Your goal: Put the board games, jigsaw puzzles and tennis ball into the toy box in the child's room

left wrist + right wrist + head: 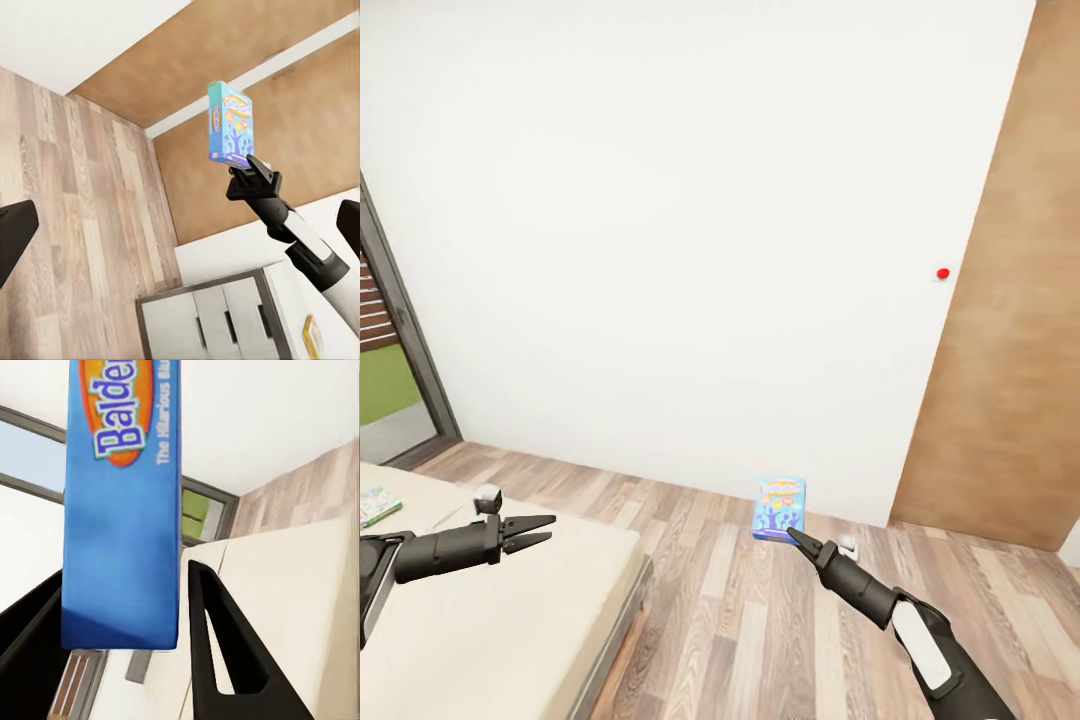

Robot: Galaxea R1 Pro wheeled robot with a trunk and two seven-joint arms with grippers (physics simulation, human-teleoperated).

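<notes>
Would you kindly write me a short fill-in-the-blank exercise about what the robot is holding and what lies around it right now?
1. The right gripper is shut on a mostly ____ board game.
2. The left gripper hovers over the ____, holding nothing.
3. Another board game lies flat on the bed, near the ____ arm.
4. The small dot on the white wall is ____.

Missing words: blue; bed; left; red
</notes>
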